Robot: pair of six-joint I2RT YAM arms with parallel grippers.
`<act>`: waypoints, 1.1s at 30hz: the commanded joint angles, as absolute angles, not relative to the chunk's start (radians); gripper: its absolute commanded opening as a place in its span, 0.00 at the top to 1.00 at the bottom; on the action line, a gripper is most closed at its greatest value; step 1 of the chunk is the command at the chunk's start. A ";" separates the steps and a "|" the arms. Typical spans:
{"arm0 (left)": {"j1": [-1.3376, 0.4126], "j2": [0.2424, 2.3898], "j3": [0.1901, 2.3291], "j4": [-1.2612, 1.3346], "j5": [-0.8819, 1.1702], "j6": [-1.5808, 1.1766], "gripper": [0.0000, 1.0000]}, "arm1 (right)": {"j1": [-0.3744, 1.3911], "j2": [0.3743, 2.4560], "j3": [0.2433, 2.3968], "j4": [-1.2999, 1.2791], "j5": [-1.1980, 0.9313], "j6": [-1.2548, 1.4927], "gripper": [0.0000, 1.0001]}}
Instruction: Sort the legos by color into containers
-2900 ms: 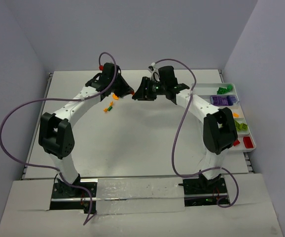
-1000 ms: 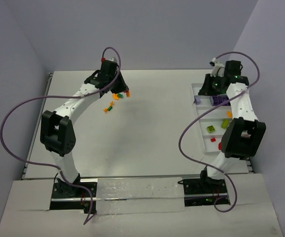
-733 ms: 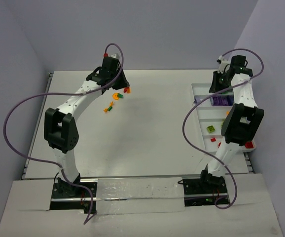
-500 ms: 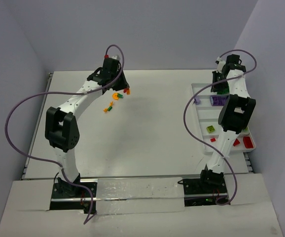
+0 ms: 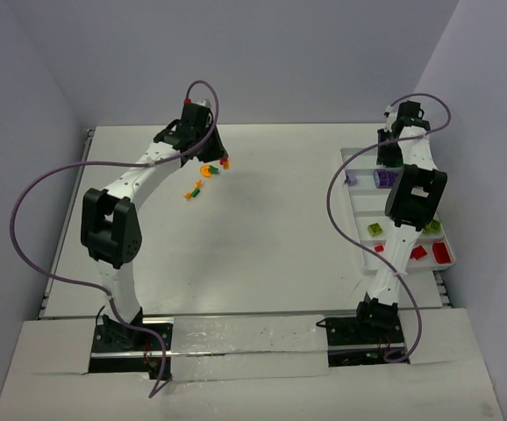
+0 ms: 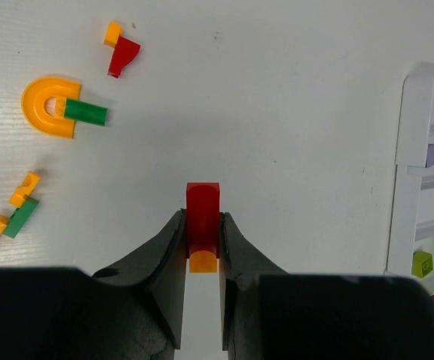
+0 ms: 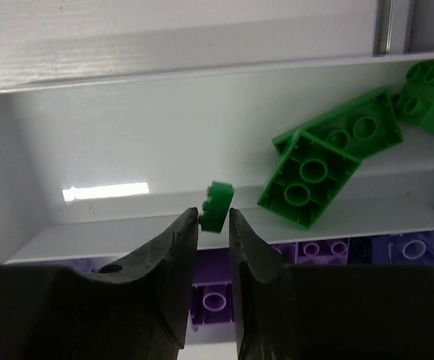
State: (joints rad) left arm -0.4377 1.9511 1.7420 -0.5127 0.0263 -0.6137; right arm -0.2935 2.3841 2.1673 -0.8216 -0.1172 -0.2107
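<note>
Lego brick (image 6: pixel 203 199), red, in left claw (image 6: pixel 202 221); green stud (image 7: pixel 215 207) at right claw (image 7: pixel 214 217).

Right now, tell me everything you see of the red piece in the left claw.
The red brick is small, smooth plastic, pinched by its sides between the fingers of the left claw, its far end poking past their tips. An orange piece sits against its near end, inside the grip. Table lies behind it; no lego but the orange one touches it.

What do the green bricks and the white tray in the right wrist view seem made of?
Green bricks: hard moulded plastic, semi-glossy; crisp studs and soft sheen. White tray: smooth glossy plastic, most likely; its floor mirrors a bright light patch.
</note>
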 commanded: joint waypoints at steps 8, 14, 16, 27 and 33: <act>-0.425 1.940 1.767 -0.491 0.075 -0.634 1.00 | -0.298 2.349 2.206 -0.765 -0.123 -0.182 0.41; -0.376 1.901 1.690 -0.390 0.313 -0.685 1.00 | -0.251 2.087 2.012 -0.726 -0.410 -0.207 0.41; -0.357 1.891 1.657 -0.353 0.398 -0.695 1.00 | -0.223 2.014 1.928 -0.715 -0.509 -0.220 0.41; -0.331 1.768 1.320 0.264 0.924 -0.942 1.00 | 0.172 1.794 1.631 -0.568 -0.974 0.043 0.32; -0.332 1.774 1.189 0.723 1.002 -1.214 1.00 | 0.250 1.825 1.546 -0.309 -1.116 0.299 0.29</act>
